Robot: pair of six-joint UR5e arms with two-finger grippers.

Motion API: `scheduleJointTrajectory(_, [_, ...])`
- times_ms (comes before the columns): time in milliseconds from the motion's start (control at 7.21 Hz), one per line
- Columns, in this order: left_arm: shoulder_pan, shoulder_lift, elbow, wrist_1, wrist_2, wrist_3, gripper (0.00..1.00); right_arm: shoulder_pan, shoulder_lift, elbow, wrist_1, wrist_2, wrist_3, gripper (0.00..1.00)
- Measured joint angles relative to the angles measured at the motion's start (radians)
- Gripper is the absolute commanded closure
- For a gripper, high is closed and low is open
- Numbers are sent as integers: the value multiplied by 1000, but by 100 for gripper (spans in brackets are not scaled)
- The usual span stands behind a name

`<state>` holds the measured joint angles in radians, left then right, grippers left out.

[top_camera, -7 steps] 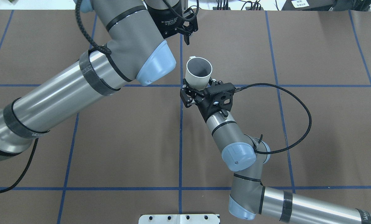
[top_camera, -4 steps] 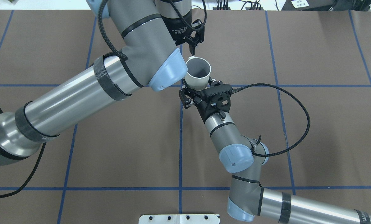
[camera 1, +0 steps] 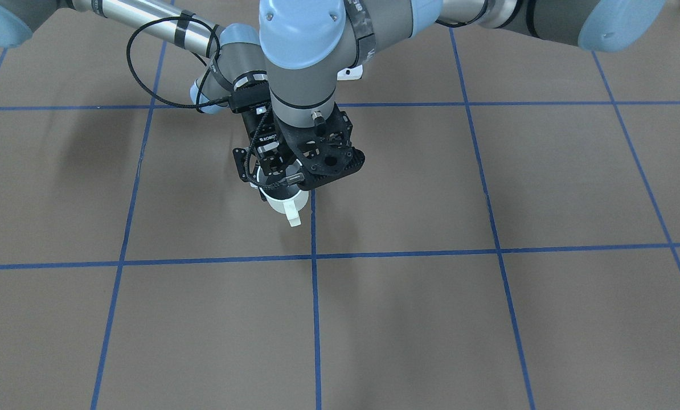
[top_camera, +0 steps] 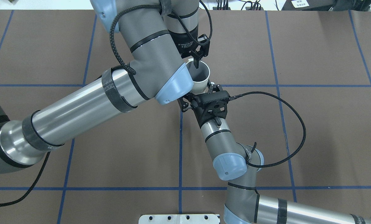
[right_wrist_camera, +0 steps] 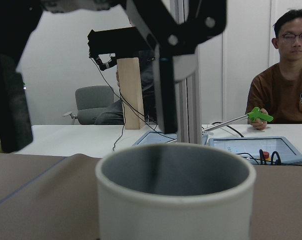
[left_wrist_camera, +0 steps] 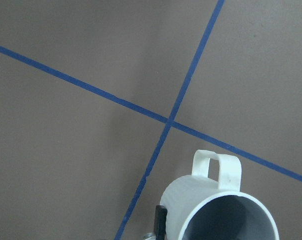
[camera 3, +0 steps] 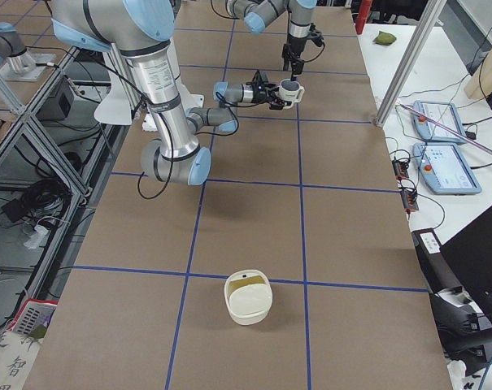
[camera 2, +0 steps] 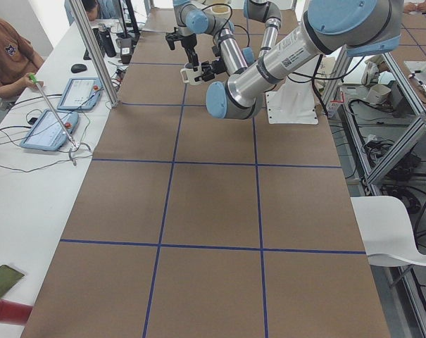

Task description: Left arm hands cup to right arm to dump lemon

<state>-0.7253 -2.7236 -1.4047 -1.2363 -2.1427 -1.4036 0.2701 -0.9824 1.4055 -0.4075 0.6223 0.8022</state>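
Note:
My right gripper is shut on the lower body of the white cup, holding it upright above the table near a blue tape crossing. The cup has a grey inside with nothing showing in it. My left gripper hangs open, pointing down over the cup's mouth on the handle side. One of its fingers comes down at the far rim, and another finger shows outside the wall. Whether they touch the cup I cannot tell. What looks like the lemon lies in a white tub far along the table.
The brown table is marked with blue tape lines. A white mounting plate sits at the robot's base. A side table holds tablets, and a person sits there with a green grabber. Metal posts stand at the edge.
The left arm has swung in, moving its open gripper from beyond the cup to just over its mouth. The right arm, holding the cup, has shifted a little toward the base.

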Motion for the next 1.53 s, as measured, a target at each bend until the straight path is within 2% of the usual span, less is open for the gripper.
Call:
scheduleJointTrajectory(694, [6,11,3,1,0,0,40,-4,16,-1,0,-3,-36,46])
scheduleJointTrajectory(972, [9,16,1,0,-1,0,50,-5,21,-2,0,-3,-37,43])
scheduleJointTrajectory(1527, [11,18,0,0,-1,0,51,-6,22,-3,0,-3,-37,35])
